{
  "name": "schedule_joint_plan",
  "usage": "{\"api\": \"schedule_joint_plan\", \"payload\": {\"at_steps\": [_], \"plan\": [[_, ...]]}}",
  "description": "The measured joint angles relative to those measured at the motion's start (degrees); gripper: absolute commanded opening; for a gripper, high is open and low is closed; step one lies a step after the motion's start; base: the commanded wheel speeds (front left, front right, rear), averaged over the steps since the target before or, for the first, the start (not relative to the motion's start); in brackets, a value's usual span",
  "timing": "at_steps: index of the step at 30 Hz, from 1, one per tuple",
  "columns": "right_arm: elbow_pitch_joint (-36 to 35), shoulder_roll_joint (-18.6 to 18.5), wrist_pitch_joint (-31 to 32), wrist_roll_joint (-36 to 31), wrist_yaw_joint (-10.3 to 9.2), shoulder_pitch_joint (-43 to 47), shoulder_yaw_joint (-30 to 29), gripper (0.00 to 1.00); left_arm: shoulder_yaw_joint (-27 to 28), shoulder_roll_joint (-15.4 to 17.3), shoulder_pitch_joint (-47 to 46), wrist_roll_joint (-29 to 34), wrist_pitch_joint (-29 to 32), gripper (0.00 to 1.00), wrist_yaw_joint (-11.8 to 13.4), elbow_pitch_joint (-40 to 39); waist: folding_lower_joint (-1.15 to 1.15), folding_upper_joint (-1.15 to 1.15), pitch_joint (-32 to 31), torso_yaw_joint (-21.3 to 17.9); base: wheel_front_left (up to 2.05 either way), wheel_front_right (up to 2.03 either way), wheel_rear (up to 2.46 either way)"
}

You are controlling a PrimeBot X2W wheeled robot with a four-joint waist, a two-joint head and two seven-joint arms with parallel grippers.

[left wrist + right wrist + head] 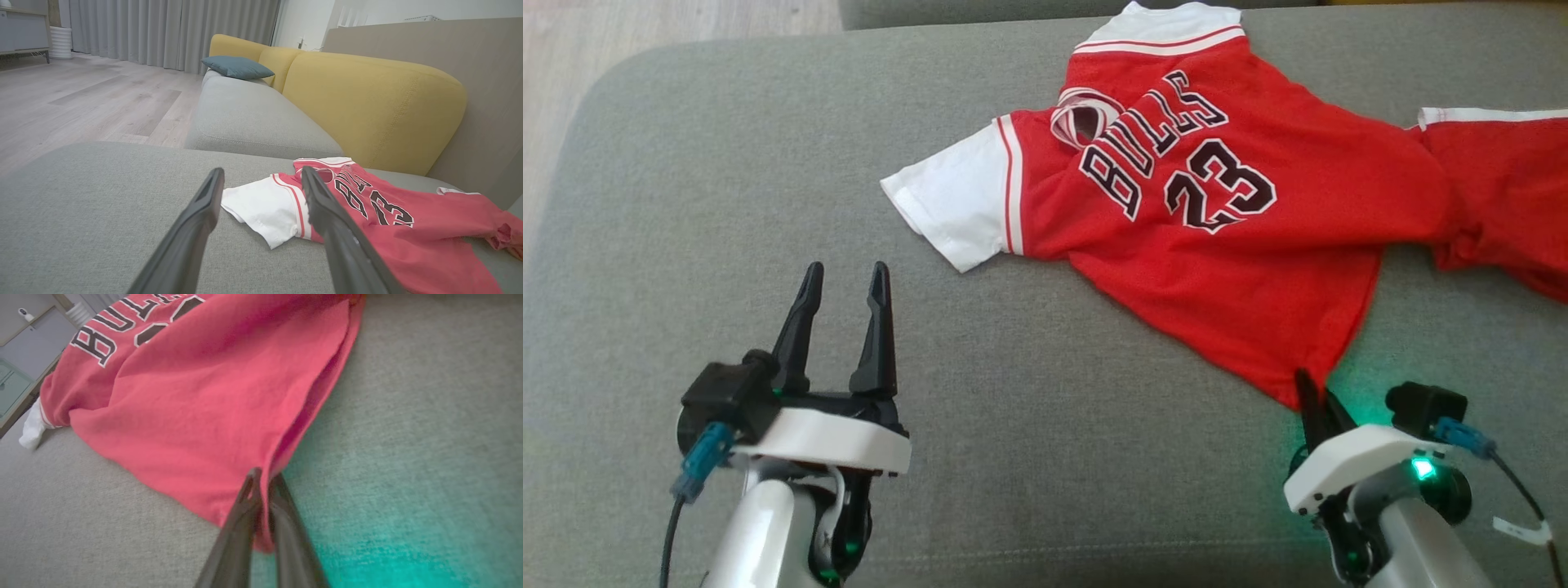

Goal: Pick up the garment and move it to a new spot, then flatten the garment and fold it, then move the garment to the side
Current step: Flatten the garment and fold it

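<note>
Gripped the red jersey (1217, 245) by its near hem corner.
Clamped the right gripper (1313, 388), jaws together on that corner, at the near right of the grey sofa seat (727, 204). Held the left gripper (845, 278) at the near left, jaws wide apart and empty, short of the white sleeve (952, 200). Lay rumpled, lettering up, across the seat's far right.

one garment (1225, 269), two grippers (845, 273) (1316, 388), one blue cushion (237, 67).
</note>
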Motion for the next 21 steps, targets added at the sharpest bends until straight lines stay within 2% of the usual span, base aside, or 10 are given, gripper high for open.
{"api": "schedule_joint_plan", "payload": {"at_steps": [4, 7, 14, 17, 21], "plan": [[0.53, 0.41, -1.12, -3.55, 0.0, -0.51, -1.35, 0.0, 0.32, 0.0, 0.0, 0.45, 0.0, 1.0, 0.02, 0.01, 0.0, 0.0, -0.22, -0.94, 0.0, 0.0, 0.0], [-0.58, 0.46, -1.6, -9.18, 0.0, -0.51, -5.26, 0.0, 0.62, 0.0, -0.02, 0.66, 0.0, 1.0, -0.01, 0.12, 0.0, 0.0, -0.32, -1.95, 0.0, 0.0, 0.0], [-10.62, 0.46, 1.7, -22.02, 0.0, -0.26, -15.8, 0.0, 0.81, -0.01, -2.22, 2.03, 0.0, 1.0, -0.3, 2.0, 0.0, 0.0, 0.08, -4.11, 0.0, 0.0, 0.0], [-14.32, 0.46, 3.88, -23.42, 0.0, 0.04, -18.02, 0.0, 0.19, -0.01, -3.36, 2.49, 0.0, 1.0, -0.73, 3.76, 0.0, 0.0, 0.48, -4.96, 0.0, 0.0, 0.0], [-17.02, 0.47, 5.76, -22.68, 0.0, 1.36, -17.47, 0.0, -1.78, -0.02, -4.7, 3.1, 0.0, 1.0, -1.86, 8.67, 0.0, 0.0, 1.05, -6.11, 0.0, 0.0, 0.0]]}}
